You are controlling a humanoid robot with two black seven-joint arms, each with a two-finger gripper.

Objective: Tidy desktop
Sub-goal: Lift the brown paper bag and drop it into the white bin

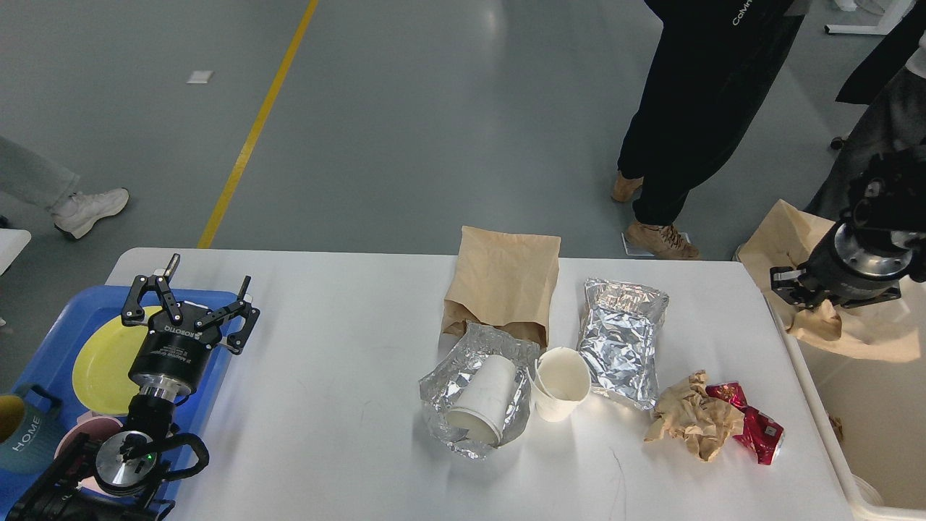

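Desktop (pixel 325 405) lay between your grippers, partly cleared. Right gripper (pixel 799 289) pinched brown paper (pixel 810 325) over cream bin (pixel 879 405), drop not done. Left gripper (pixel 195 300) hovered over blue tray (pixel 61 333), fingers spread, empty; yellow plate (pixel 101 362) below it. Left to clear, inboard of right gripper: paper bag (pixel 503 282), foil pouch (pixel 622 340), foil-wrapped cup (pixel 481 398), upright cup (pixel 561 383), crumpled paper (pixel 691 427), red wrapper (pixel 756 434). Surface white, scratched. Room: grey floor, yellow line, people standing beyond.

We read this as lab or industrial test hall: smooth grey coated floor (pixel 434 130) with yellow lane line (pixel 257 126), bystanders' legs (pixel 680 130) close around white table (pixel 325 405); staged litter on it, our black arm (pixel 163 362) over it.
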